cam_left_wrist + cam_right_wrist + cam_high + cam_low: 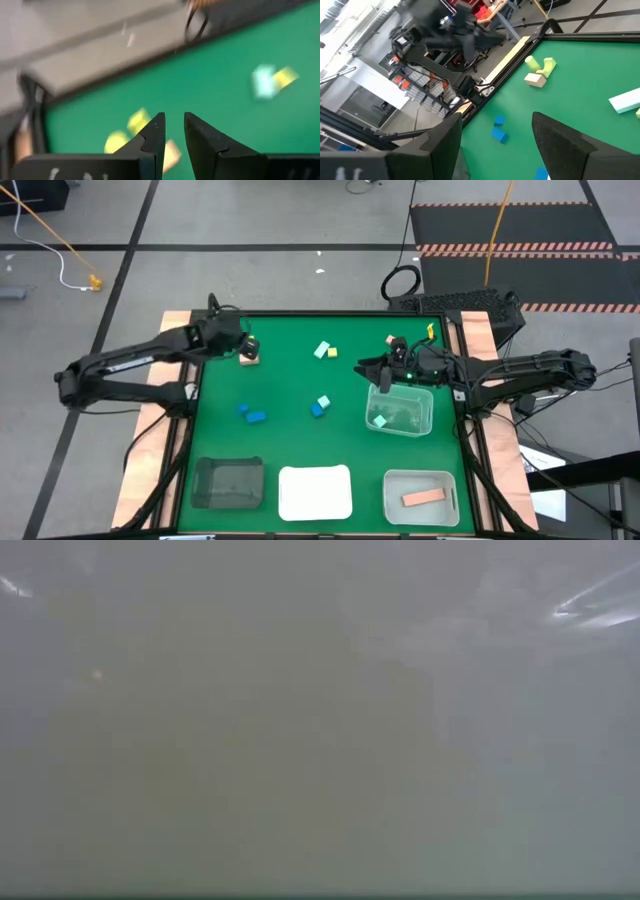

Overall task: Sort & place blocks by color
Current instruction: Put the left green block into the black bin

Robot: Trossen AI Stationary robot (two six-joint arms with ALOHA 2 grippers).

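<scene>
Two grippers logged. Left gripper (243,345): fingers narrowly parted, empty, poised above the tan block (250,357) with yellow-green blocks (249,343) just beside, at the surface's (290,380) far left. Right gripper (381,376): wide, empty, over the clear tray (425,420); farther from that cluster.

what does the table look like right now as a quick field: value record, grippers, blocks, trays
left gripper: far left of the mat, over the tan block, fingers a narrow gap apart, nothing between them
right gripper: open, at the clear tray
clear tray contents: one mint block
grey tray: one tan-pink bar
dark tray: no block visible
white tray: no block visible
loose blue blocks: pair on the left, one mid-mat
low view: fogged, shows nothing usable
</scene>
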